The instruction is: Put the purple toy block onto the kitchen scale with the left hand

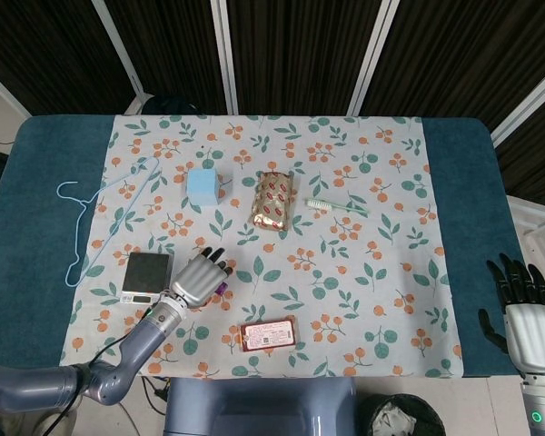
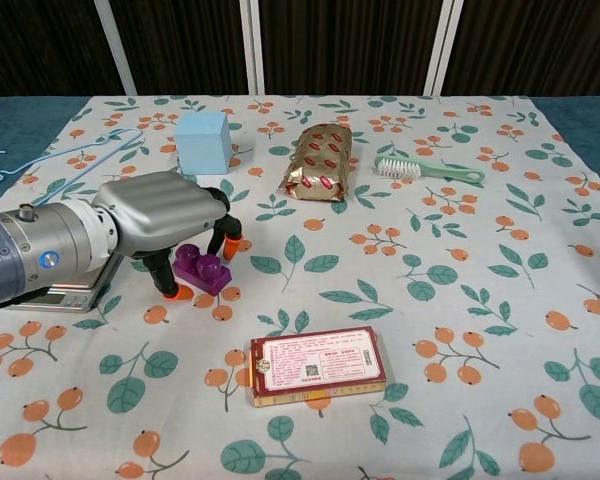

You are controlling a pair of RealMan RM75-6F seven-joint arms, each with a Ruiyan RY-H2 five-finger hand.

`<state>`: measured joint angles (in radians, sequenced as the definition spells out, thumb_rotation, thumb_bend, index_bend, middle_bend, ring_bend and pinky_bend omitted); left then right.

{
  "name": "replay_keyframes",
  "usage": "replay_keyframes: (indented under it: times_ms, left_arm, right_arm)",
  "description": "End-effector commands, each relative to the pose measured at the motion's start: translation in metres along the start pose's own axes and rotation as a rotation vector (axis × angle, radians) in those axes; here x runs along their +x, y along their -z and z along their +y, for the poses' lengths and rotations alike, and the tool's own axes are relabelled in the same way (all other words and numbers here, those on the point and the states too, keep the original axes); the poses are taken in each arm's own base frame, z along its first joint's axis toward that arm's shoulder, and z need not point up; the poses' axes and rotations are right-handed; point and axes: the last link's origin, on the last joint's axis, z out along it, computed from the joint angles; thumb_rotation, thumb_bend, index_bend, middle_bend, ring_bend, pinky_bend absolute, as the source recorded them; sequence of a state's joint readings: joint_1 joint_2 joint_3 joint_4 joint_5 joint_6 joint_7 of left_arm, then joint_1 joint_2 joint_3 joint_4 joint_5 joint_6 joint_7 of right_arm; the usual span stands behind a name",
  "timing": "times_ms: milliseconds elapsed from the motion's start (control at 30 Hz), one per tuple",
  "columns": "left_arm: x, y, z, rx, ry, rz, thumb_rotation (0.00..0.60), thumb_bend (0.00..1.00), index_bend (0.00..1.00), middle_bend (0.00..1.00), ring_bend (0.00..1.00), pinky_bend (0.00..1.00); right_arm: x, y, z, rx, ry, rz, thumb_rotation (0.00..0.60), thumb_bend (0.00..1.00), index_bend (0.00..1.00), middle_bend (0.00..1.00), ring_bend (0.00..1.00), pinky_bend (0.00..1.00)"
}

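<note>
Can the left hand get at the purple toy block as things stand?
Probably yes. The left hand is arched right over the purple toy block, fingertips down on either side of it, and nothing lies between them. The kitchen scale sits just beside it. No grip is visible yet.

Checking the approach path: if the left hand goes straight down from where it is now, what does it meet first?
The tabletop. The left hand arches over the purple toy block, fingers either side, not visibly closed on it; contact is unclear.
</note>
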<state>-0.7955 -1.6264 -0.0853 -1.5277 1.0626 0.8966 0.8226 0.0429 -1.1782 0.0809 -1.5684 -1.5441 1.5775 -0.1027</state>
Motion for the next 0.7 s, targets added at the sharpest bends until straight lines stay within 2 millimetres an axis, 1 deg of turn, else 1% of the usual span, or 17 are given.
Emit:
replay_keyframes:
  times_ms: [33, 167, 400, 433, 567, 700]
  left_arm:
    - [-0.0011, -0.0008, -0.0007, 0.000, -0.006, 0.011, 0.600, 0.18, 0.41, 0.42, 0.13, 0.23]
    - [-0.0038, -0.0017, -0.0041, 0.008, -0.013, 0.011, 0.600, 0.21, 0.41, 0.42, 0.13, 0.23]
    - [-0.0060, -0.0032, -0.0051, 0.007, -0.022, 0.008, 0.600, 0.21, 0.42, 0.43, 0.13, 0.23]
    - [-0.0060, -0.0036, -0.0045, 0.004, -0.022, 0.008, 0.600, 0.21, 0.43, 0.43, 0.14, 0.23]
    - [-0.0056, -0.0053, -0.0023, -0.003, -0.029, 0.012, 0.600, 0.28, 0.47, 0.49, 0.18, 0.25]
    - [-0.0050, -0.0059, -0.0049, 0.003, -0.048, 0.022, 0.600, 0.29, 0.49, 0.51, 0.20, 0.27]
  right_arm:
    - [-0.0004, -0.0003, -0.0001, 0.000, 0.000, -0.001, 0.600, 0.48, 0.07, 0.04, 0.05, 0.00]
    - [-0.0014, -0.0007, -0.0002, -0.001, 0.000, -0.005, 0.600, 0.48, 0.07, 0.03, 0.05, 0.00]
    - [-0.0019, -0.0017, 0.0004, -0.010, 0.000, -0.004, 0.600, 0.48, 0.07, 0.03, 0.05, 0.00]
    - [-0.0019, -0.0017, 0.0004, -0.011, -0.001, -0.004, 0.600, 0.48, 0.07, 0.03, 0.05, 0.00]
    - [-0.0020, -0.0018, 0.0002, -0.012, -0.001, -0.004, 0.600, 0.48, 0.07, 0.04, 0.05, 0.00]
    - [-0.0016, -0.0019, 0.0006, -0.014, -0.002, -0.002, 0.600, 0.48, 0.07, 0.04, 0.05, 0.00]
